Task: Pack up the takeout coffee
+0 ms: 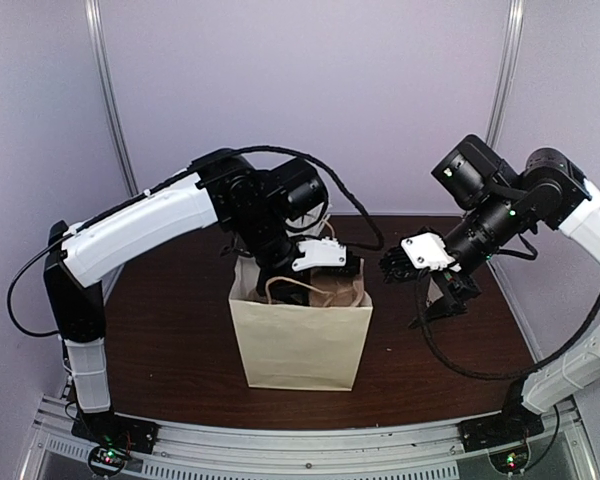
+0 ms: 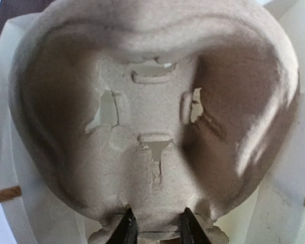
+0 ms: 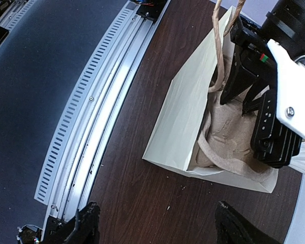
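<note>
Quick look from my station. The left arm (image 1: 140, 225) reaches down into the open top of the paper bag (image 1: 300, 345), which stands upright about mid-way across the dark wood counter (image 1: 170, 340). The left jaws are clamped on the middle bridge of the brown pulp tray (image 2: 152, 101). In the left wrist view the two black fingertips (image 2: 126, 230) sit either side of that bridge, pinching it. The tray is down inside the bag, with the white bag walls all around it. The bag's twisted paper handles (image 3: 219, 56) stick up right beside the left jaws.

The right arm (image 1: 570, 210) hangs over the counter to the right of the bag, not touching it. The right jaws are spread wide with nothing between them, just bare counter underneath.

As for the coffee cup and its lid, the cup shows in part behind the right gripper, on the counter, but I can't make out the lid.
</note>
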Tool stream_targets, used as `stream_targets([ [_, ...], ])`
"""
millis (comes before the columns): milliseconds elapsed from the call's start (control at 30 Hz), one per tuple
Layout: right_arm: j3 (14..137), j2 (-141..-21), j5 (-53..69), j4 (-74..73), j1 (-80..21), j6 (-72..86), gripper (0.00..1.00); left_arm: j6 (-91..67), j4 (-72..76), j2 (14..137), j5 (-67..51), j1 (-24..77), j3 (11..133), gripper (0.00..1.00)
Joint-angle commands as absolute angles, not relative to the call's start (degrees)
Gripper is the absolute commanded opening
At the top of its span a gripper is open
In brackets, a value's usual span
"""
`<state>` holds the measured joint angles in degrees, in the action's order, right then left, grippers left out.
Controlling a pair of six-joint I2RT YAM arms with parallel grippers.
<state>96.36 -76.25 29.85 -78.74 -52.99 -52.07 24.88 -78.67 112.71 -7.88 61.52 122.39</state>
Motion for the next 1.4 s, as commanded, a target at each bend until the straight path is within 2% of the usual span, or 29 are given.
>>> stream_targets([
  [0,95.5,-76.9,32.4,-77.0,-52.9,-51.3,0.77,22.1,-81.1,110.2,-10.2,61.6,125.9,0.19],
  [500,96.2,-82.0,36.3,-74.0,-55.5,-52.0,0.76,17.3,-82.8,107.2,-8.2,61.6,126.7,0.17],
  [767,95.0,-83.8,34.7,-72.1,-56.6,-52.0,0.77,16.4,-83.0,107.0,-6.6,61.6,126.2,0.17],
  [1133,93.0,-84.7,20.0,-65.8,-56.6,-45.3,0.76,14.8,-84.4,105.5,-3.7,61.6,124.3,0.16],
  [1367,92.0,-83.2,16.6,-64.2,-56.6,-43.5,0.76,13.1,-85.9,104.6,-1.1,61.6,120.4,0.16],
])
